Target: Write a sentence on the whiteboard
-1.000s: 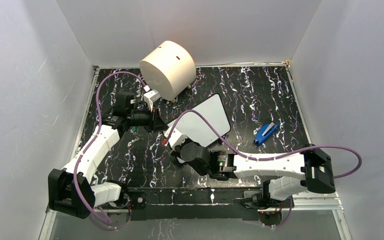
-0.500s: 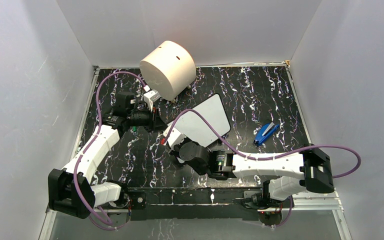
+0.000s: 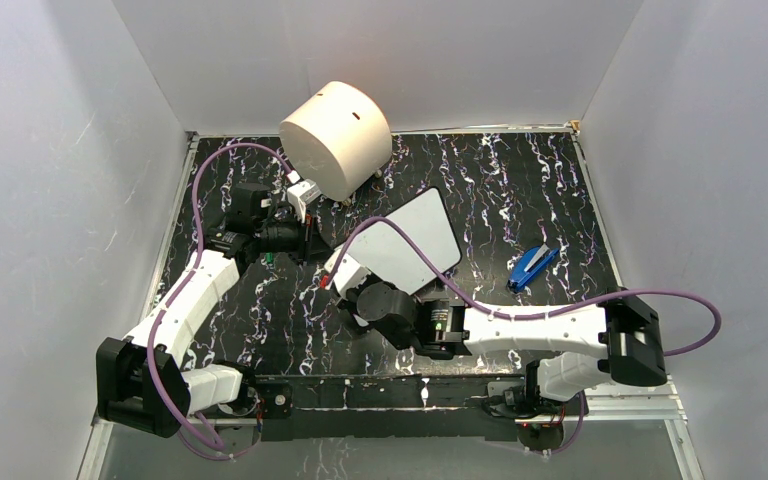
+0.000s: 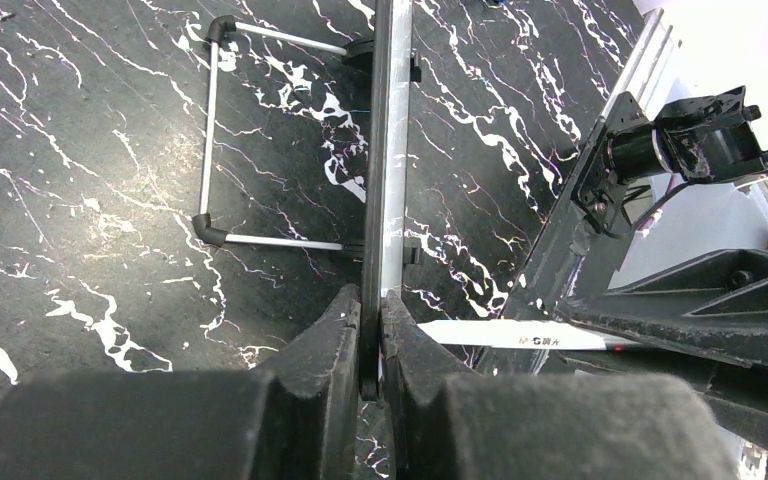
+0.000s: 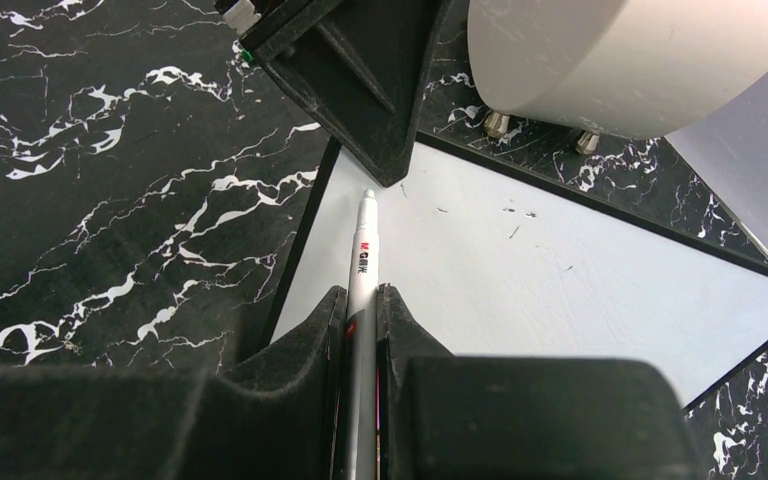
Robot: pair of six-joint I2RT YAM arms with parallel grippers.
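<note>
The whiteboard (image 3: pixel 415 240) stands tilted on the dark marbled table, its face blank; no green lettering shows, only a few tiny specks. My left gripper (image 3: pixel 312 240) is shut on the board's left edge; in the left wrist view the board (image 4: pixel 388 150) is edge-on between my gripper's (image 4: pixel 370 310) fingers. My right gripper (image 3: pixel 335 272) is shut on a white marker (image 5: pixel 363 260). In the right wrist view my gripper (image 5: pixel 361 300) points the marker tip at the board's (image 5: pixel 560 270) left corner, just below the left gripper's finger (image 5: pixel 360 80). The marker also shows in the left wrist view (image 4: pixel 520 335).
A big cream cylinder (image 3: pixel 337 125) lies at the back, close behind the board, and shows in the right wrist view (image 5: pixel 640 60). A blue stapler (image 3: pixel 531 267) lies at the right. A wire stand (image 4: pixel 210 130) juts from the board's back. White walls enclose the table.
My right arm has edged slightly to the left with the marker. The left arm and the board have not moved.
</note>
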